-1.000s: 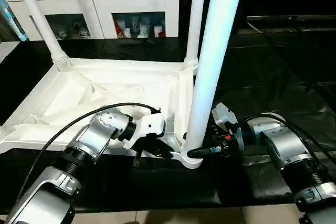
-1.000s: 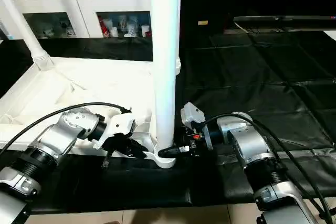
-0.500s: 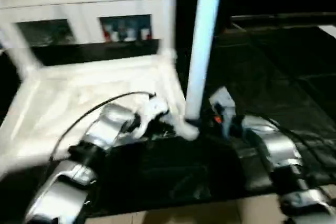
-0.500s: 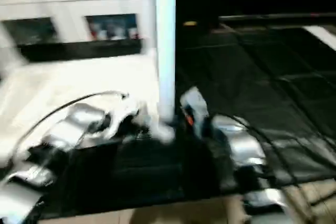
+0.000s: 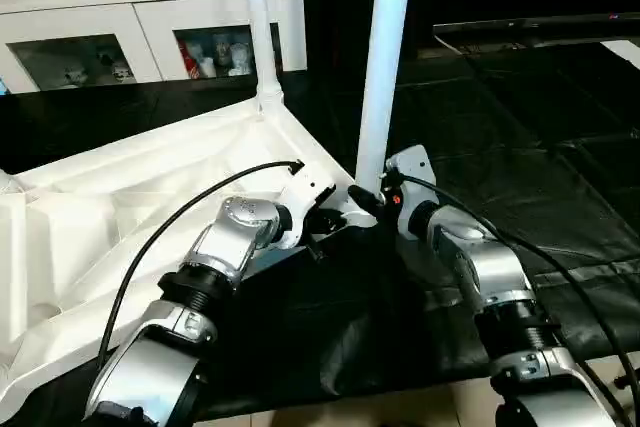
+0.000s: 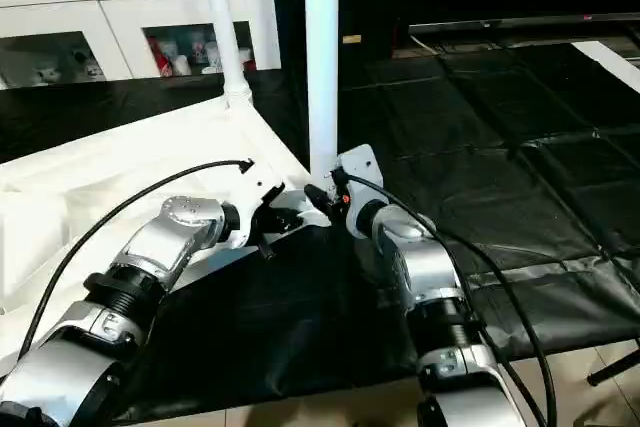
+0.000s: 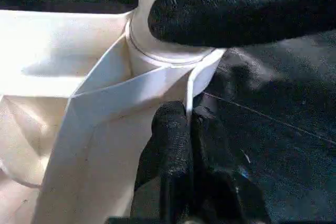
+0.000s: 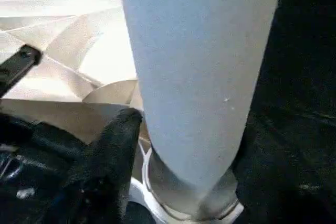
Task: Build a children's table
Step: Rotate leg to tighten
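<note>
The white plastic rectangular table top (image 5: 150,187) lies upside down on the black mat (image 5: 520,177) covering the work table, ribbed underside up, in front of a white cabinet with glass doors (image 5: 150,17). Two long white round tube legs can be counted standing in sockets: one (image 5: 256,27) at the far corner nearest the cabinet, another (image 5: 383,67) at the near corner by the grippers. Any other legs are not visible, but a third already stands at the far left corner, just out of view, with one corner seemingly left to fit. The left gripper (image 7: 184,124) is pinched shut on the thin rim of the top just beside the near corner socket (image 7: 173,59), steadying it. The right gripper (image 8: 157,145) reaches around the base of the near leg; I cannot tell whether it is gripping or loose.
</note>
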